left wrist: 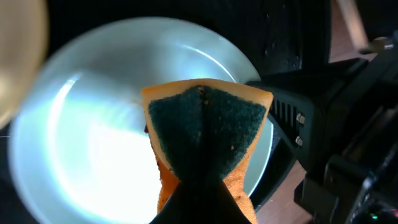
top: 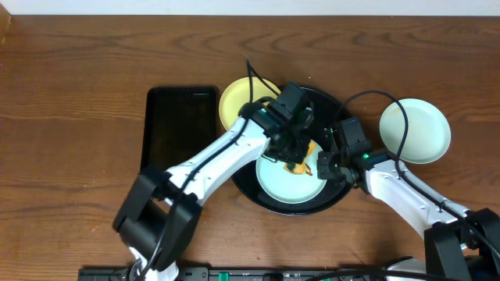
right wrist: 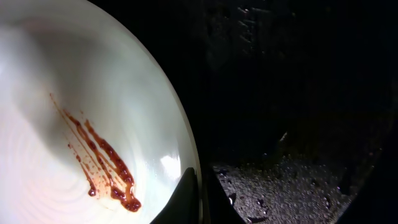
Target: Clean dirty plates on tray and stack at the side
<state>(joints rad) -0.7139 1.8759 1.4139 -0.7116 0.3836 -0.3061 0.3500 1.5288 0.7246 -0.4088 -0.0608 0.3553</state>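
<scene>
Wood table [top: 78,62]: left end effector [left wrist: 200,171] clamps sponge [left wrist: 205,118] over mint plate [left wrist: 93,143].

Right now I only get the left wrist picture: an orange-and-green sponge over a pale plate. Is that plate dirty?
Observer: Yes; the right wrist view shows a reddish-brown smear on that mint plate.
Operator: Is anything holding the plate?
Observer: The right gripper is shut on its rim.
Operator: Are there other plates?
Observer: Overhead, a second mint plate sits on the table, right of the round black tray.
</scene>
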